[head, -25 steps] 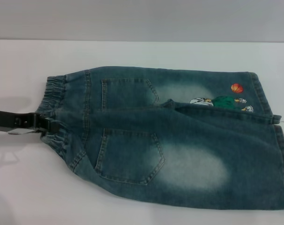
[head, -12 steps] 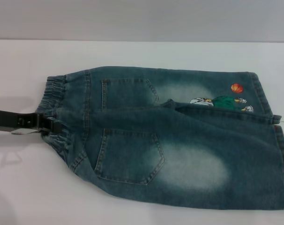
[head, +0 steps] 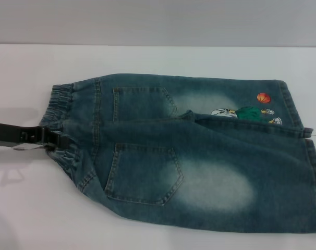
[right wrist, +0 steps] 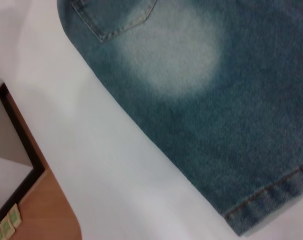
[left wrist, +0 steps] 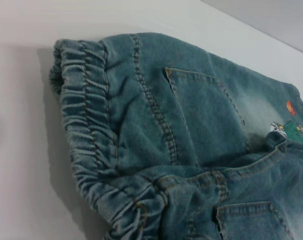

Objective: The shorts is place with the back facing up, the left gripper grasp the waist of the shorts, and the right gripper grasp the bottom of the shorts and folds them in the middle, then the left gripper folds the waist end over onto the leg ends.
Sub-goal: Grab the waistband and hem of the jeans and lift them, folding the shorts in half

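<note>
The left tool (head: 55, 139) is clenched on the waist (head: 61, 125); the shorts (head: 199, 156) stretch lengthwise away from it toward the leg ends (head: 314, 177).

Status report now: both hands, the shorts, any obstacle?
Left hand at the waist, apparently gripping it. Right hand not visible. Shorts flat, back up, not yet folded. No obstacle seen.

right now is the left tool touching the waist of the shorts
Touching. In the head view the left tool overlaps the gathered waist of the shorts, and the band puckers around it with no gap showing.
</note>
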`<state>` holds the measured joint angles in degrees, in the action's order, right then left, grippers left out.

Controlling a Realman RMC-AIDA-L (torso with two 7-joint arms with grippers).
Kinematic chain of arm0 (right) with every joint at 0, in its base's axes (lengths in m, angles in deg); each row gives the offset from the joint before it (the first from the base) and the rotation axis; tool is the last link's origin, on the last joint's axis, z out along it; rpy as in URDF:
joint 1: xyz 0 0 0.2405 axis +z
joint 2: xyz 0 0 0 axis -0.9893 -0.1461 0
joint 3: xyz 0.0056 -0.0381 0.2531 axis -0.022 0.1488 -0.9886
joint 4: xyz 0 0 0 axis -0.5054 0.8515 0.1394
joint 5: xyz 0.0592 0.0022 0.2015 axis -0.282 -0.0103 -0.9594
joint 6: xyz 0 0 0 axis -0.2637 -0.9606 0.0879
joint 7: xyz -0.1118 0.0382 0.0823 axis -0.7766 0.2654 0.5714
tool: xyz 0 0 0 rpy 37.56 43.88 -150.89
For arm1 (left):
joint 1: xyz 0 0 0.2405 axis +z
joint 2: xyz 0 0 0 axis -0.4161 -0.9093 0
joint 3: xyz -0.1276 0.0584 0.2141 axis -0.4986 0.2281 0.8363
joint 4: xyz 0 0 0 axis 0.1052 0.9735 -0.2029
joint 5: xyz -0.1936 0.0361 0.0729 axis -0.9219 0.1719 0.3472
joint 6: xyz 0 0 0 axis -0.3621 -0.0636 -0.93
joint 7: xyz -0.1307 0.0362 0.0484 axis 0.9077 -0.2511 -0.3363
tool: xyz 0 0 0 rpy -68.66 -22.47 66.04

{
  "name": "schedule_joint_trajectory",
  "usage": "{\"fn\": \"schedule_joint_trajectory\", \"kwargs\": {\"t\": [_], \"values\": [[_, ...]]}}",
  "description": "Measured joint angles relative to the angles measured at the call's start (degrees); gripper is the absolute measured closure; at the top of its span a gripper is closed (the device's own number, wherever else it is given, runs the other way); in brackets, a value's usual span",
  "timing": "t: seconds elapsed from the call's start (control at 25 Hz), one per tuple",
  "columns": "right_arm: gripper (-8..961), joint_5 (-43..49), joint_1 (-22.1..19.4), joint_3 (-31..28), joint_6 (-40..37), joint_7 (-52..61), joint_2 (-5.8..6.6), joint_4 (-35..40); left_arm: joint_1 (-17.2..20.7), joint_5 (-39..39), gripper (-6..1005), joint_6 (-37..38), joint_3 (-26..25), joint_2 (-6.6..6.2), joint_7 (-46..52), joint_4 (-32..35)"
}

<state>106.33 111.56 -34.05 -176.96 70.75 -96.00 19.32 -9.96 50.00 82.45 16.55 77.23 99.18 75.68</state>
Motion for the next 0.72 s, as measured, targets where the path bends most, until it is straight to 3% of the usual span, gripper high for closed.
{"fn": "schedule_joint_trajectory", "kwargs": {"t": [0.72], "values": [[419, 0.0, 0.47, 2.89, 0.53, 1.88, -2.39, 3.01, -0.64, 0.0, 924, 0.0, -0.04, 0.06, 0.05, 0.0]]}}
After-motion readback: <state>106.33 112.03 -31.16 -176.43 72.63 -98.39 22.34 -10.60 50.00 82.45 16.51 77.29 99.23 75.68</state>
